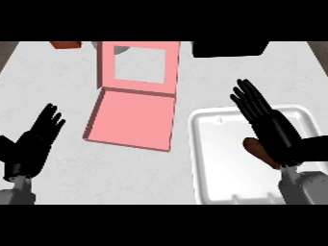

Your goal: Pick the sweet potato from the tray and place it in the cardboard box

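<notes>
A brown sweet potato (255,149) lies in the white tray (216,158) at the lower right, mostly hidden under my right hand (276,129). That hand hovers over the tray with its fingers straight and pointing away from me, thumb spread to the right. The pink box (134,117) lies open in the middle of the counter, its base toward me and its windowed lid (139,65) folded back beyond it. My left hand (28,144) rests open at the lower left, well clear of the box.
A black object (230,48) sits at the counter's far edge right of the box lid. A small red-brown object (65,44) shows at the far left. Wooden strips border the grey counter on both sides.
</notes>
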`<state>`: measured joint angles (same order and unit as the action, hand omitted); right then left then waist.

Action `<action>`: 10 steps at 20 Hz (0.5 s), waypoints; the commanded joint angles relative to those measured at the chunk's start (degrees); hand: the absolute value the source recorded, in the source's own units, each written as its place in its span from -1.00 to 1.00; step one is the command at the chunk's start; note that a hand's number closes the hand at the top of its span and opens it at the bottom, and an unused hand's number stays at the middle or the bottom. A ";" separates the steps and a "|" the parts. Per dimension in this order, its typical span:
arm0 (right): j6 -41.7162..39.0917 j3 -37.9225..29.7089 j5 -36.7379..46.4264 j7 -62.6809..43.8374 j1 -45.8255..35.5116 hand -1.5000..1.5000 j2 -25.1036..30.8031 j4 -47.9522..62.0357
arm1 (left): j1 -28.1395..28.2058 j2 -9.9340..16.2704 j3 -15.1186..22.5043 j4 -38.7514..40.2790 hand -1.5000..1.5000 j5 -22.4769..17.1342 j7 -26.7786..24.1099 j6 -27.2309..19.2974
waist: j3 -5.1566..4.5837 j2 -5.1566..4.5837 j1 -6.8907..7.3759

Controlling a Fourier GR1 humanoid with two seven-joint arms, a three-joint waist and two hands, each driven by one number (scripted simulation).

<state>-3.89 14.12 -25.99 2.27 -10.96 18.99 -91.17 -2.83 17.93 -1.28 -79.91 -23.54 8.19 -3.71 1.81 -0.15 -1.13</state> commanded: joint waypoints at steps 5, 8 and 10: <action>-22.51 10.34 10.12 1.78 -5.28 -1.00 15.70 -1.99 | -1.87 12.70 -0.02 0.37 0.00 15.82 -3.79 -5.01 | -1.52 0.09 3.19; -23.55 10.06 23.81 6.56 -16.36 -1.00 23.10 -9.58 | -1.28 11.46 1.53 0.93 0.00 14.75 -2.47 -3.49 | -2.19 4.01 5.21; -27.89 12.85 30.43 10.55 -15.83 -1.00 28.55 -9.26 | -1.50 13.82 1.59 0.98 0.00 17.58 -2.94 -4.34 | -1.37 1.14 4.28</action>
<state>-25.48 23.50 -6.99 8.01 -22.57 38.76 -97.47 -4.15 28.86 -0.32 -79.21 -9.57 5.53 -7.38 0.19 1.64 2.77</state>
